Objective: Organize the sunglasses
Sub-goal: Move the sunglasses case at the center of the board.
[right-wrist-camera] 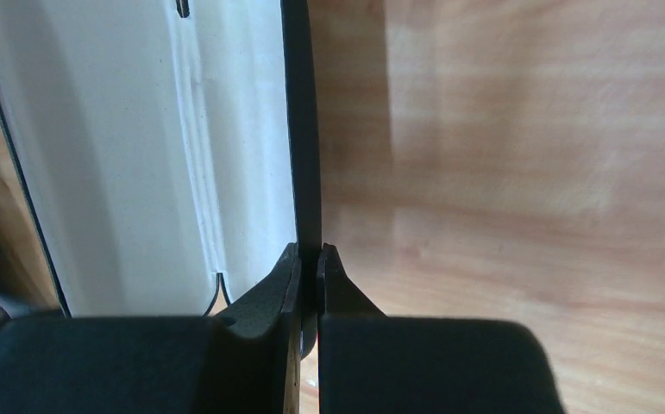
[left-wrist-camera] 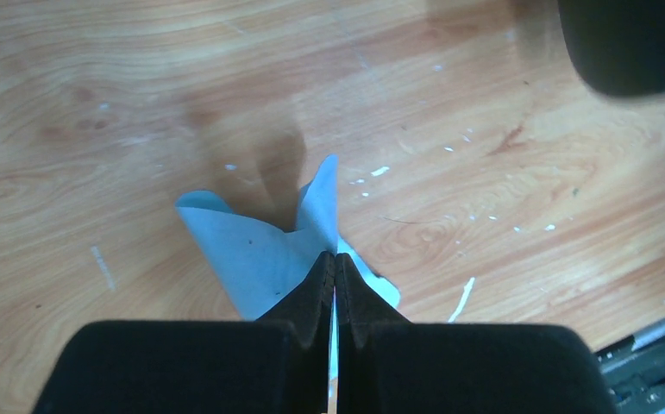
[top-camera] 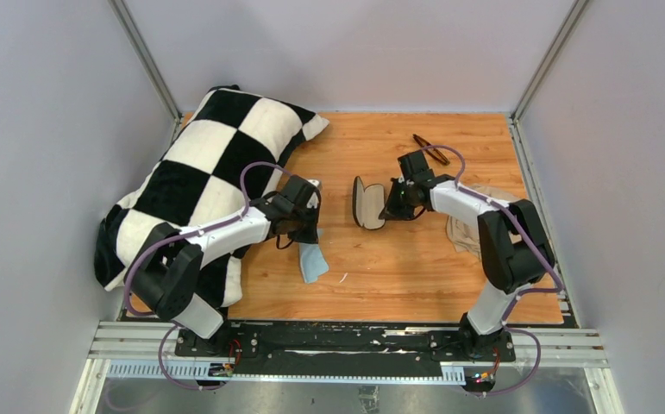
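The sunglasses (top-camera: 428,148), folded with a thin dark frame, lie on the wooden table near the back right, away from both grippers. A black hard case (top-camera: 367,203) stands open at the table's middle, its pale lining (right-wrist-camera: 139,155) showing. My right gripper (top-camera: 391,204) (right-wrist-camera: 310,252) is shut on the case's black rim (right-wrist-camera: 303,129). My left gripper (top-camera: 305,231) (left-wrist-camera: 335,259) is shut on a light blue cloth (top-camera: 313,260) (left-wrist-camera: 251,250), which hangs down from the fingers to the table.
A large black-and-white checkered pillow (top-camera: 208,172) covers the table's left side, under the left arm. A beige cloth (top-camera: 467,226) lies under the right arm. A blurred black object (left-wrist-camera: 630,43) shows at the top right of the left wrist view.
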Tool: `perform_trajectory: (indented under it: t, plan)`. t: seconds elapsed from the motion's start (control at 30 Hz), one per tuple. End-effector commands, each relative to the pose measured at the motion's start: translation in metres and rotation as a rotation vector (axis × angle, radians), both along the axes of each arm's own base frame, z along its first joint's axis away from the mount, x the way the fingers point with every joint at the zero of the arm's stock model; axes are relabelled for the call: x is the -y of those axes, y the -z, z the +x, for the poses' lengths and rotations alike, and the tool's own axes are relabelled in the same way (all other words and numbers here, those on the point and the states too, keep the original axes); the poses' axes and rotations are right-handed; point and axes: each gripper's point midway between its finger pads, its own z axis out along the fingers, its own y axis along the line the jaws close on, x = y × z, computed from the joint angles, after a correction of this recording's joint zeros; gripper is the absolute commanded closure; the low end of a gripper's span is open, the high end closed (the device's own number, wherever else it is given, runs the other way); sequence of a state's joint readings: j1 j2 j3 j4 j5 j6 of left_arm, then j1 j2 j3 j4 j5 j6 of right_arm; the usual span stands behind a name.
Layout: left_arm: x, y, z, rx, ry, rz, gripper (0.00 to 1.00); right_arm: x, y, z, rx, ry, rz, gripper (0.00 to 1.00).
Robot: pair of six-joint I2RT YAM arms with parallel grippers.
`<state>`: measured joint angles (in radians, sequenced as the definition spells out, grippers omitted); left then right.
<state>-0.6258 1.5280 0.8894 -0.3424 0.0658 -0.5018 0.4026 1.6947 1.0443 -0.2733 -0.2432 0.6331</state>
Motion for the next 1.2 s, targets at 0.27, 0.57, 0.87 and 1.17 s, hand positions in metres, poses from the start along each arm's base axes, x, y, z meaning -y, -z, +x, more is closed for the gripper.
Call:
perform_trajectory:
  t: [0.27,0.57,0.87,1.17]
  plan:
    - [0.064,-0.048,-0.03,0.037,0.3,-0.195,1.0,0.027,-0.006,0.075,0.046,0.158,-0.032,0.57]
    - [0.101,-0.044,-0.046,-0.012,0.445,-0.233,1.0,0.059,-0.05,0.042,0.115,0.127,-0.043,0.31]
    - [0.176,-0.024,-0.069,-0.098,0.599,-0.271,0.86,0.115,-0.054,-0.057,0.122,0.181,-0.061,0.31]
    - [0.165,-0.069,-0.054,0.038,0.528,-0.189,0.37,0.111,-0.047,-0.104,0.093,0.136,-0.026,0.31]
